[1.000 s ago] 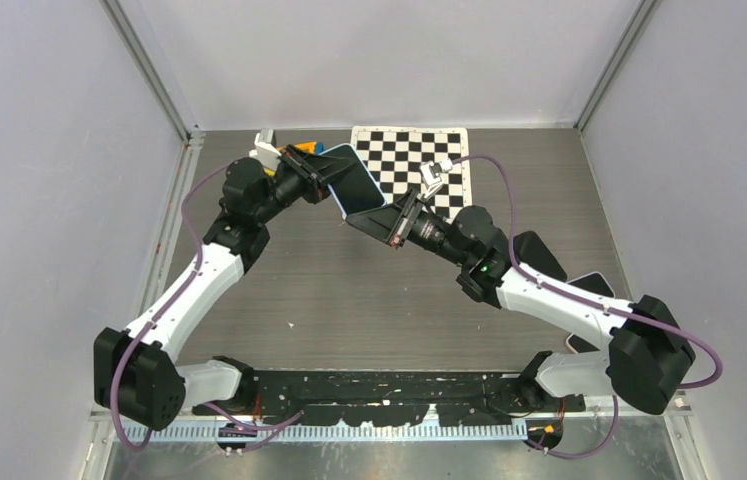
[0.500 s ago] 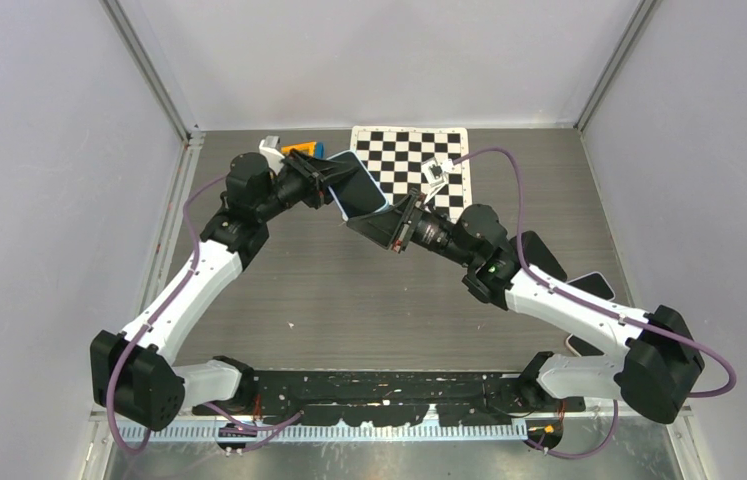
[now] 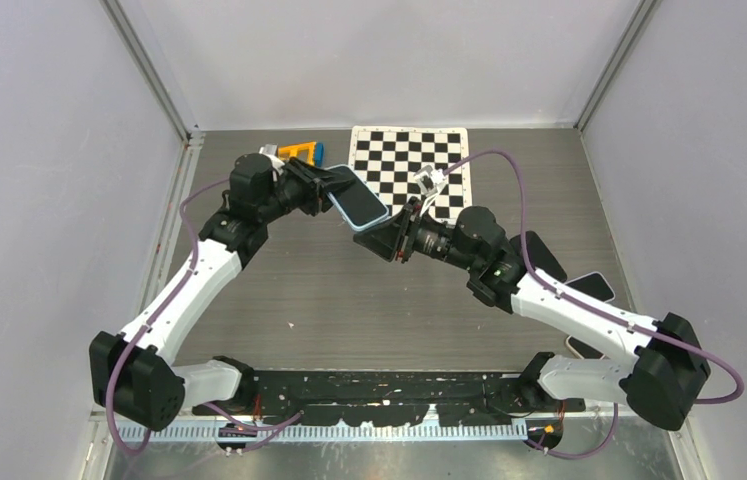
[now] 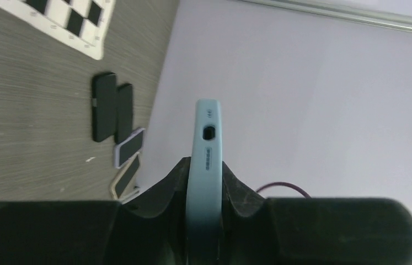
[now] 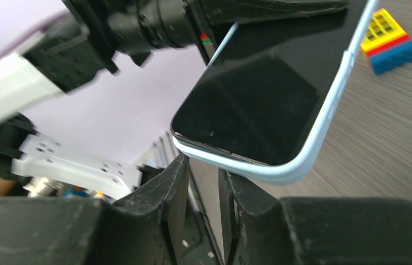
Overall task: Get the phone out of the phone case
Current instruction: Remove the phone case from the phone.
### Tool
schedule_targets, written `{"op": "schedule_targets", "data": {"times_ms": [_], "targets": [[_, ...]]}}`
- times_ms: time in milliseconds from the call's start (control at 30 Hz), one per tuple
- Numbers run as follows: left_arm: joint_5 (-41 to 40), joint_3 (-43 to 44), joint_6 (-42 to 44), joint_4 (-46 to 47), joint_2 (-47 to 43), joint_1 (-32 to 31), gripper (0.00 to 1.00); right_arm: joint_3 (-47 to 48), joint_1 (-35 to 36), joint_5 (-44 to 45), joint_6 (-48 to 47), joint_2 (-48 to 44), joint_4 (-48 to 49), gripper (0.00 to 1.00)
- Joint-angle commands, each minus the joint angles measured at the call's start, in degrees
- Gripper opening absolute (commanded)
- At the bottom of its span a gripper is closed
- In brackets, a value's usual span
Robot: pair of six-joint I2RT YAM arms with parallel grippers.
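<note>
The phone (image 3: pixel 357 196), dark screen up, sits in a light blue phone case (image 5: pixel 325 127) and hangs in the air above the table's far middle. My left gripper (image 3: pixel 332 187) is shut on the case's left end. In the left wrist view the case (image 4: pixel 206 143) runs edge-on between the two fingers, its port end pointing away. My right gripper (image 3: pixel 379 238) is just below the phone's near right corner. In the right wrist view its jaws (image 5: pixel 203 165) stand apart with nothing between them, and the case's rounded corner sits right above the fingertips.
A checkerboard sheet (image 3: pixel 409 155) lies at the back of the table. Coloured toy bricks (image 3: pixel 301 152) sit behind the left gripper. Several other phones and cases (image 3: pixel 589 285) lie at the right, under the right arm. White walls close in both sides.
My right gripper has opened and come off the phone's lower end, dropping slightly below it. The left gripper has swung the phone flatter and a little toward the right.
</note>
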Motion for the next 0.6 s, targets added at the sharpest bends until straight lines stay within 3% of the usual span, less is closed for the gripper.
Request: {"op": "schedule_targets", "data": {"times_ms": [0,133,367,567], "targets": [[-2.0,1.9,5.3,-7.4,-2.6,0.2,0.00,-0.6,-0.6,2.8,-10.5,-2.3,-7.4,0.09],[-2.6,-2.9,5.9,-0.2,-4.1,0.5,0.00,-0.7,-0.7,2.4,-9.8,-3.6,-8.6,0.13],[0.0,-3.5,8.5,6.6,-2.8,1.2,0.00,-1.1,-0.7,1.7,-5.2,-6.2,-11.6,0.48],[6.7,-0.2,18.8,6.2,-3.2,3.8,0.00,-0.9,-1.0,3.9,-3.7,-13.1,-18.8,0.63]]}}
